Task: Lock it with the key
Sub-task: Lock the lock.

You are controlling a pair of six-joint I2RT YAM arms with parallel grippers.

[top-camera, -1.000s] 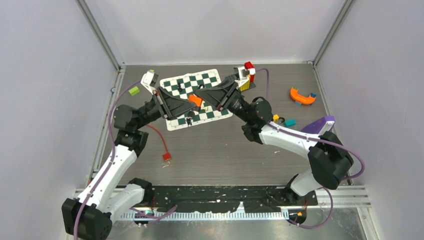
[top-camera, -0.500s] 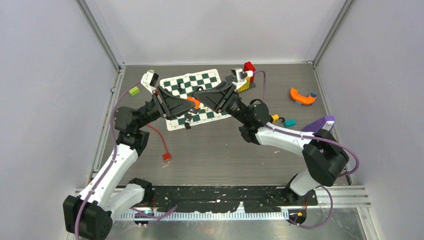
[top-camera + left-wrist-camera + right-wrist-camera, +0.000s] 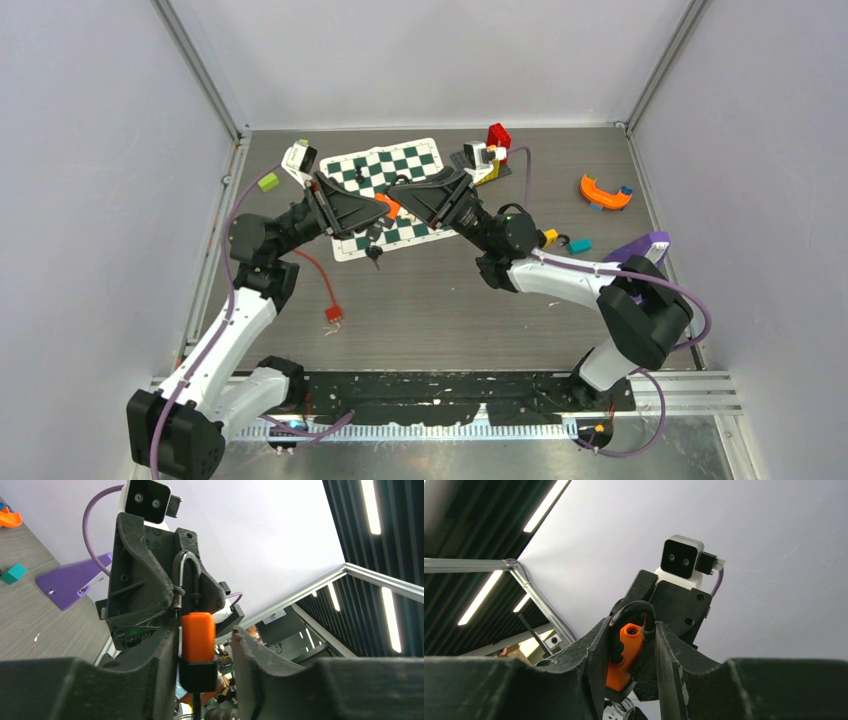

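An orange padlock [image 3: 384, 205] with a black base hangs in the air above the chessboard, between my two grippers. My left gripper [image 3: 373, 209] stands around its body [image 3: 198, 637]: one finger touches it and a gap shows at the other finger [image 3: 240, 640]. My right gripper [image 3: 402, 199] is closing on the padlock's shackle [image 3: 630, 609], with the orange body [image 3: 626, 650] just below its tips. A key [image 3: 375, 253] dangles from the padlock's underside, and its stem shows in the left wrist view [image 3: 199, 706].
A green-and-white chessboard mat [image 3: 395, 165] lies under the grippers. A red and yellow block stack [image 3: 493, 145], an orange curved piece [image 3: 603, 192], a teal block [image 3: 580, 245], a purple wedge [image 3: 640, 248], a green block [image 3: 268, 181] and a red cable [image 3: 325, 290] lie around.
The right arm has moved slightly left at its elbow. The padlock has tilted slightly. The key now hangs lower.
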